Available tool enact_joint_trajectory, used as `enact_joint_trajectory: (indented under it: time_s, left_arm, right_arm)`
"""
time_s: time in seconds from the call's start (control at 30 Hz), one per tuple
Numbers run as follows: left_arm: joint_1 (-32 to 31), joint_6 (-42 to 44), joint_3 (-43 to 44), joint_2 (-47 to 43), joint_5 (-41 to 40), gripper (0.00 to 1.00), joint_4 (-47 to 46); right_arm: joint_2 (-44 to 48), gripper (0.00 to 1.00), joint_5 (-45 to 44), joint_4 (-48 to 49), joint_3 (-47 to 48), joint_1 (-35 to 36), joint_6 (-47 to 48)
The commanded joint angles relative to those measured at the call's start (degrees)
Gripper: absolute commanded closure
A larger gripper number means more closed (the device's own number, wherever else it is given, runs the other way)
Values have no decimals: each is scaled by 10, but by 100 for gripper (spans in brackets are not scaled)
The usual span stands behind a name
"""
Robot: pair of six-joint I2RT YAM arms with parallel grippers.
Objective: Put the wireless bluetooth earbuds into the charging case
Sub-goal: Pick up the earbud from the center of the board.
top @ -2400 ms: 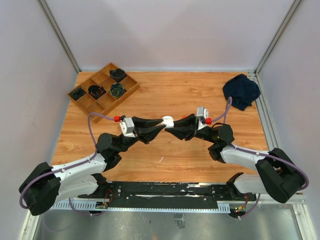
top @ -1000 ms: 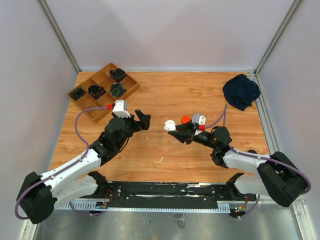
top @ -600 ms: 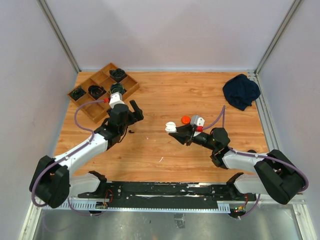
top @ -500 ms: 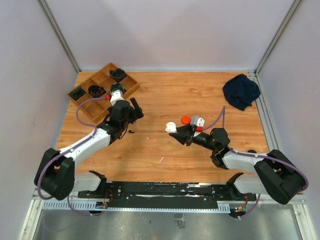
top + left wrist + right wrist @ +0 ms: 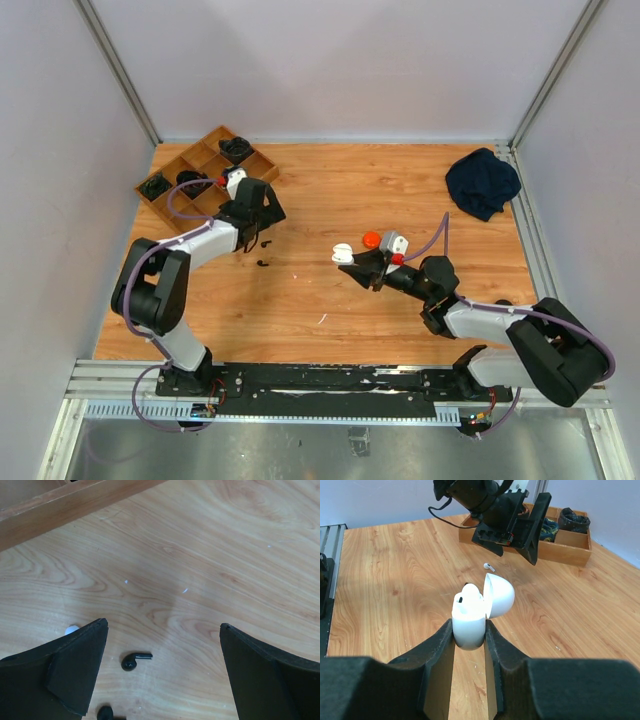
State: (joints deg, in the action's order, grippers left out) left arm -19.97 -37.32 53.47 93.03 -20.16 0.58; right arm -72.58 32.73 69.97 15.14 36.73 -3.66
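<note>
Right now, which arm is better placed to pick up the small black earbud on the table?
Left: its jaws hang open over the small black earbud, while the right arm's jaws are shut on the open white charging case.

The table (image 5: 210, 550) under me is wood-grain board, smooth with a soft satin sheen and a few pale specks. The tray (image 5: 60, 505) is plain wood, duller and a little rough at its edge. My left gripper (image 5: 162, 626) has fingers (image 5: 75, 665) of matt black plastic, faintly grainy, and my right gripper (image 5: 469, 636) looks the same. The charging case (image 5: 470, 611) is smooth white plastic, glossy enough to glare. The black earbud (image 5: 134, 661) is shiny plastic; the white earbud (image 5: 489, 567) too. The dark blue cloth (image 5: 482, 182) lies soft and crumpled. The base rail (image 5: 330, 380) looks like matt black metal.
</note>
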Motion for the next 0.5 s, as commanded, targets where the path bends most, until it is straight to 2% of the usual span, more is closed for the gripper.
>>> enact_joint_trajectory:
  time_s: [0.0, 0.27, 0.47]
  left_arm:
    - [10, 5, 35, 34, -4, 1, 24]
    - [25, 4, 50, 85, 19, 1, 40]
    - [24, 9, 40, 86, 42, 1, 58]
  right_arm:
    - [-5, 85, -10, 12, -5, 5, 15]
    - [-6, 85, -11, 10, -4, 5, 16]
    - [-9, 85, -11, 11, -3, 5, 13]
